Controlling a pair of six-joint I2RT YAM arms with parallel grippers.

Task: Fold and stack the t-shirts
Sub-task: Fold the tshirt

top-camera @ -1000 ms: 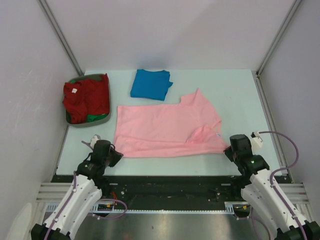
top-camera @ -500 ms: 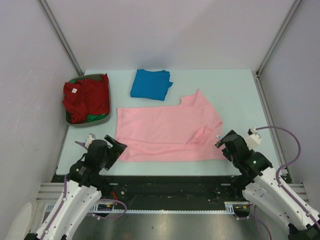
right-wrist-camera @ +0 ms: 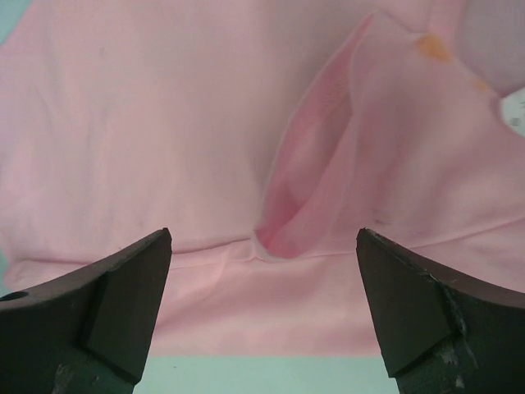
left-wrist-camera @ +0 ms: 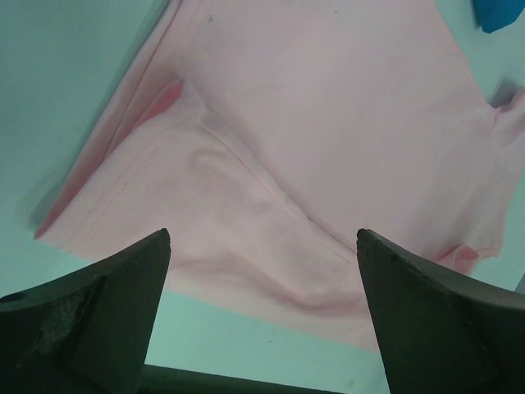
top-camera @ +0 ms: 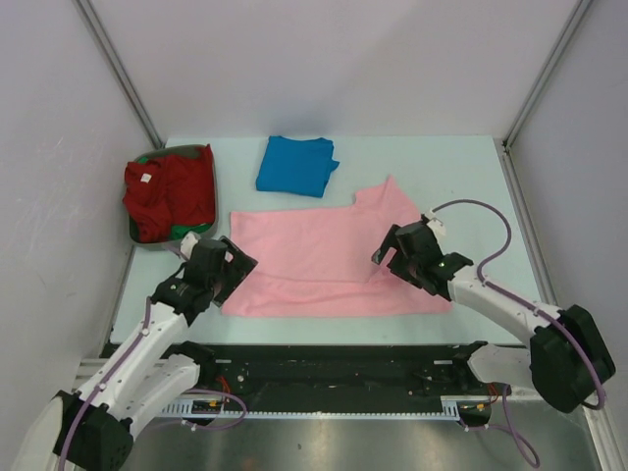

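Light in the overhead view is bright, even and diffuse, falling from above; the table (top-camera: 471,186) reads matte and uniformly lit, with only faint, soft shadows beneath the arms at its near edge; the steel plate (top-camera: 324,437) below carries a dull sheen; that view is sharp throughout, its corner rails splaying outward; in both wrist views the pink t-shirt (left-wrist-camera: 328,123) is softly lit, fairly sharp in the left and blurred in the right, deeper pink inside its folds; the fingers (left-wrist-camera: 90,328) of the left gripper (left-wrist-camera: 262,238) and the right gripper (right-wrist-camera: 262,238) sit dark and fairly sharp in the bottom corners.
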